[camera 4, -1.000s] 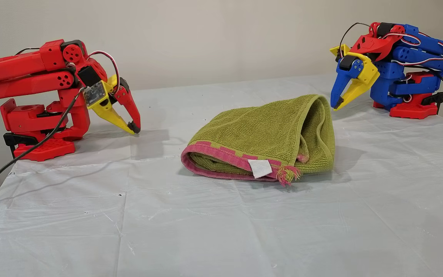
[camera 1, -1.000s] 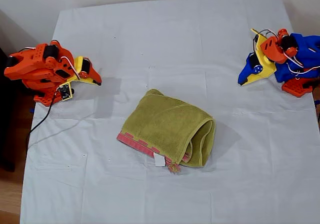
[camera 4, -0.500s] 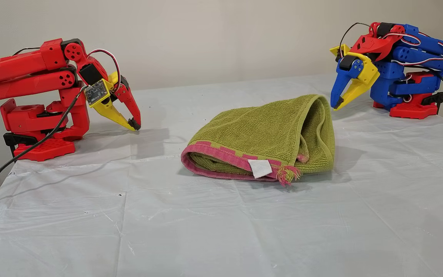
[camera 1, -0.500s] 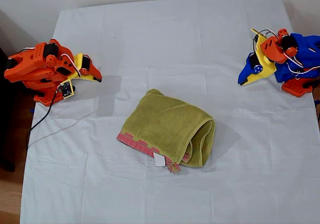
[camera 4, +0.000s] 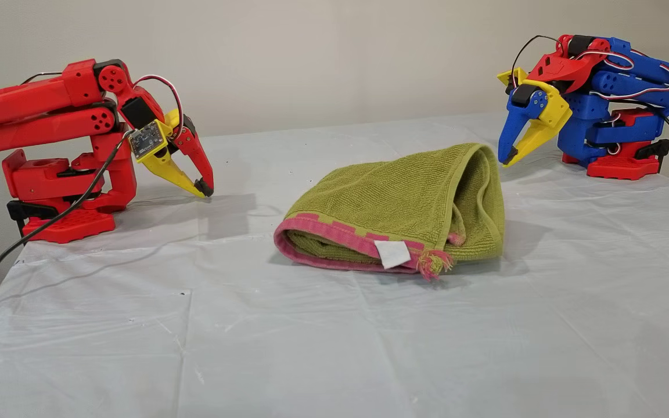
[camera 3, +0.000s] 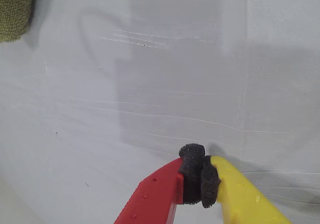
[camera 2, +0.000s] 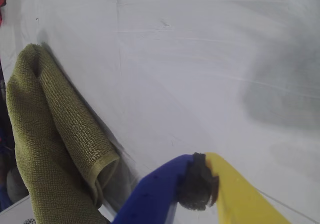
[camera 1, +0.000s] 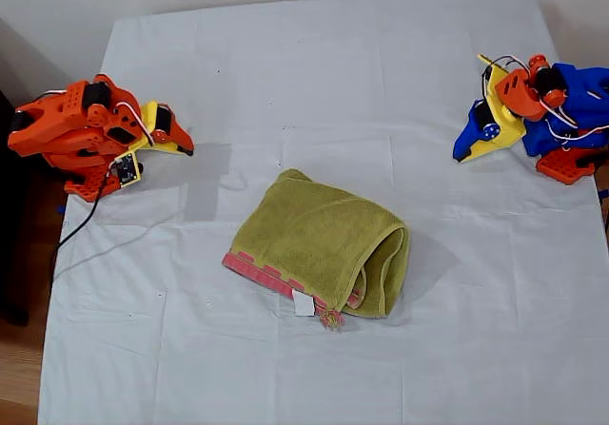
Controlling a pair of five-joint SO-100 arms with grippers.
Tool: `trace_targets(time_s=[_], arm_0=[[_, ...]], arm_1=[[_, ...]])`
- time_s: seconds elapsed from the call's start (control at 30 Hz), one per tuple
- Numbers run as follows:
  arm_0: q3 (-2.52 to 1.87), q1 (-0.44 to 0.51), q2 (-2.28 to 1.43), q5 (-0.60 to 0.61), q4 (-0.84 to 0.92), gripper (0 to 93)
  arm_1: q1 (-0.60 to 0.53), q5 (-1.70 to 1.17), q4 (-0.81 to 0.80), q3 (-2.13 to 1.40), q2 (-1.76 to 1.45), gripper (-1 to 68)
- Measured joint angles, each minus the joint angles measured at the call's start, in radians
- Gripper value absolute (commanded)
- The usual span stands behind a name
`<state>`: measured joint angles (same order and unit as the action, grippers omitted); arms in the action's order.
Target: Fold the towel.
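Already bundled, the olive-green terry towel (camera 1: 324, 244) lies mid-sheet, well apart from both arms. Soft, floppy, probably light; its pink-red border (camera 4: 346, 232) looks pinchable. My first gripper (camera 2: 200, 186) and my second gripper (camera 3: 199, 176) sit closed, empty.

We look down from high up in the exterior view, low across the sheet (camera 4: 334, 348) in the other; both share the towel (camera 1: 324, 240). Wrist cameras sit close.

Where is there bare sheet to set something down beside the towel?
Free: the wide strip between the towel and the sheet's far edge, and the near strip in front of its pink border. Tighter: beside my first gripper and my second gripper.
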<state>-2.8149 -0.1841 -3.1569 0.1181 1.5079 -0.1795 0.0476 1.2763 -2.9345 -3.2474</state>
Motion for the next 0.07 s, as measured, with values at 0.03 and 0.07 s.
trace_targets(time_s=[0.03, 0.07], arm_0=[[0.000, 0.000, 0.000, 0.000, 0.000, 0.2], [0.000, 0.000, 0.000, 0.000, 0.000, 0.2]], arm_1=[[0.000, 0.000, 0.000, 0.000, 0.000, 0.1], [0.000, 0.000, 0.000, 0.000, 0.000, 0.1]])
